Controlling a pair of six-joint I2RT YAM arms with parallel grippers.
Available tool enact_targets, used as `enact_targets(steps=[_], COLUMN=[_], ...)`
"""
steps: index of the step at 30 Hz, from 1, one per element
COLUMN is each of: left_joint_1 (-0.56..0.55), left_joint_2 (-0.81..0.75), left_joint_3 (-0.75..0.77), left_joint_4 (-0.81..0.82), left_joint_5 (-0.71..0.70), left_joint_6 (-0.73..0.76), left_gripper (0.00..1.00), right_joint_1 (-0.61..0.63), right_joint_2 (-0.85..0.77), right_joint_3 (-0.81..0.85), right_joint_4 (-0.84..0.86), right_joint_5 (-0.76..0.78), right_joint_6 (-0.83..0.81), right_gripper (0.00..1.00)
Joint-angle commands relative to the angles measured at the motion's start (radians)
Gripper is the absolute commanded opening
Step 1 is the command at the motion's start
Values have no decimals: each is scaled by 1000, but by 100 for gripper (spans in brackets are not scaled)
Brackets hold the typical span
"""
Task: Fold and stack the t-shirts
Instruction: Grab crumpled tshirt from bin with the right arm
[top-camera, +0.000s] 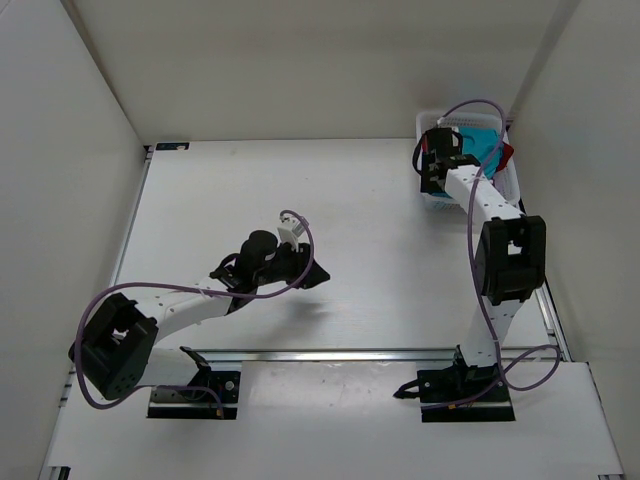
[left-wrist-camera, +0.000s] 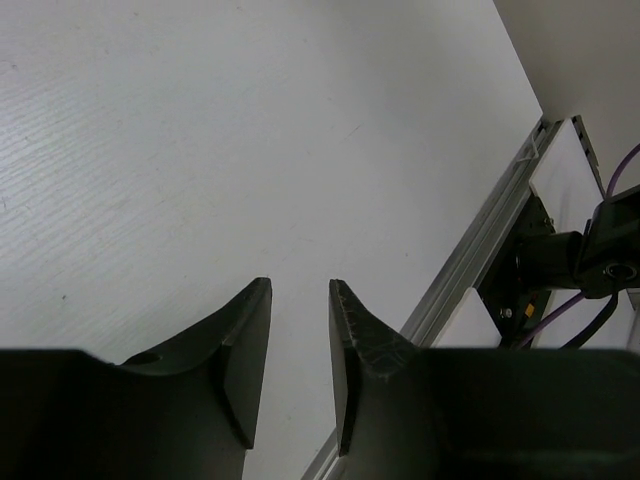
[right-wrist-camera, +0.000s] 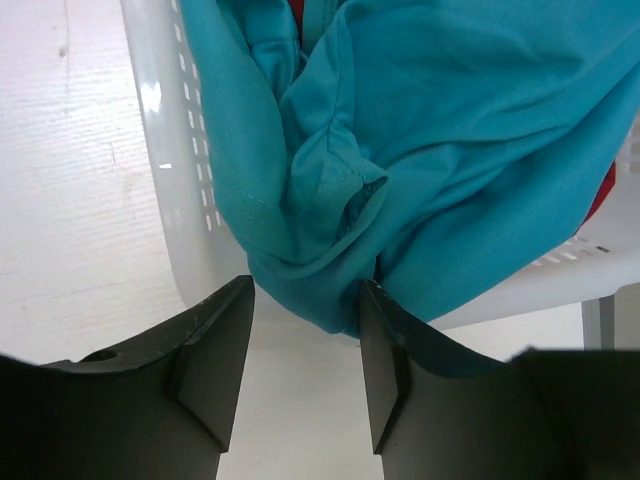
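Nearest the bases, the left gripper (left-wrist-camera: 300, 290) hovers over bare table (left-wrist-camera: 200, 150), fingers set narrowly apart and empty. At the far right corner, the right gripper (right-wrist-camera: 305, 290) sits at the rim of the basket (right-wrist-camera: 165, 150). Its fingers are wide apart, and a fold of the teal shirt (right-wrist-camera: 450, 150) hangs over the rim between their tips, not clamped. A red shirt (top-camera: 507, 153) shows at the teal one's edge; no lilac shirt is visible. Step in hand, as judged: extracting the first shirt. The next move requires closing on the fold, then lifting clear without dragging the basket.
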Motion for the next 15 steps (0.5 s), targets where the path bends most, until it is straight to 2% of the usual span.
enact_targets(steps=[1, 3, 4, 6, 10, 11, 13, 15], left_joint_1=[7, 4, 3, 10, 40, 44, 38, 36], left_joint_2=[-14, -18, -21, -44, -72, -78, -80, -75], left_joint_3=[-3, -1, -9, -24, -32, -27, -32, -32], left_joint_4=[-2, -6, -5, 9, 13, 6, 7, 12], left_joint_5=[-18, -47, -55, -86, -63, -69, -69, -54], left_joint_6=[7, 0, -5, -16, 3, 12, 20, 10], left_gripper=[41, 37, 30, 25, 29, 28, 23, 20], right_joint_1=[-7, -28, -34, -44, -38, -37, -47, -47], right_joint_2=[-49, -40, -31, -17, -28, -34, -45, -46], right_joint_3=[-19, -7, -2, 7, -8, -11, -8, 43], right_joint_4=[11, -6, -11, -28, -8, 3, 11, -20], right_joint_5=[47, 34, 27, 28, 45, 40, 25, 20], right_joint_6=[2, 2, 2, -2, 7, 13, 31, 38], right_gripper=[44, 42, 41, 38, 20, 10, 0, 0])
